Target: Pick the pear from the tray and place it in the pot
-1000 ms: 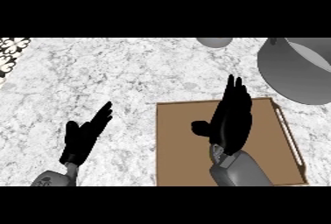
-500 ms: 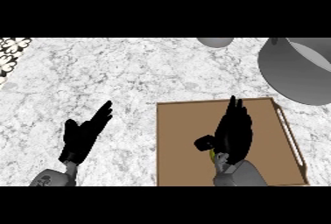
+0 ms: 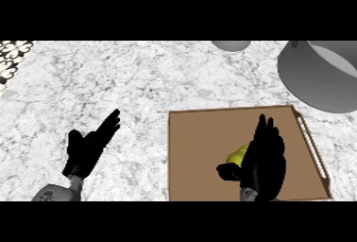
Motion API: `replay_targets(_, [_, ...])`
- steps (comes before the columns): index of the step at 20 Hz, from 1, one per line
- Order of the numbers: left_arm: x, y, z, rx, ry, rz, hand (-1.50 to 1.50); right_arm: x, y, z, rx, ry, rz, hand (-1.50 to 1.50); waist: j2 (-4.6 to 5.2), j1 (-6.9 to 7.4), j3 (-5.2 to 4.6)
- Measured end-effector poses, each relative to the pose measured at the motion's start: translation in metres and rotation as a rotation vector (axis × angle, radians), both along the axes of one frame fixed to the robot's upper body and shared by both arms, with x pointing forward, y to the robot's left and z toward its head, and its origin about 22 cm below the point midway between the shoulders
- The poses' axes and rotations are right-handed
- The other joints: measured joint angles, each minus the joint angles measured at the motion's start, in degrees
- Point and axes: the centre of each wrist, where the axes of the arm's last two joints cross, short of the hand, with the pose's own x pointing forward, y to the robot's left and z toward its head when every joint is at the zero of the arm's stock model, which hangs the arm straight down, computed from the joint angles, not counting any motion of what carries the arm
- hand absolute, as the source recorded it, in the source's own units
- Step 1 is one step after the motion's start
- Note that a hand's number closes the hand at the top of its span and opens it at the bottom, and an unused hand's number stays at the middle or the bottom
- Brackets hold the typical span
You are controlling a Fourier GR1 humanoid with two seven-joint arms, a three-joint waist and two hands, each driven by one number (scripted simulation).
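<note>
marbled counter (image 3: 160,80), grey bowl (image 3: 231,45)

Both hands, left hand (image 3: 89,147) and right hand (image 3: 263,158), are plain matte black with slim fingers on grey forearms.

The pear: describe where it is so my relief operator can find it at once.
Find the brown tray at the counter's lower right, below the grey pot. The pear lies on it, tucked against the right hand. It is the only yellow-green thing there.
</note>
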Motion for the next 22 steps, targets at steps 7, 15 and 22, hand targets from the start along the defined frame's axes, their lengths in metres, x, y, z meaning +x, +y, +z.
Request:
replay_targets(7, [0.004, -0.001, -0.001, -0.002, -0.008, 0.002, 0.0, -0.021, -0.005, 0.0, 0.105, -0.039, 0.034, -1.5, 0.15, 0.11, 0.04])
replay_targets(15, [0.006, 0.0, 0.001, -0.002, -0.005, 0.0, 0.0, -0.032, -0.02, -0.021, 0.239, -0.104, -0.014, -1.5, 0.2, 0.13, 0.07])
replay_targets(22, [0.005, 0.002, 0.0, 0.004, -0.004, 0.001, 0.0, -0.032, -0.036, -0.052, 0.35, -0.134, -0.102, 1.5, 0.22, 0.25, 0.06])
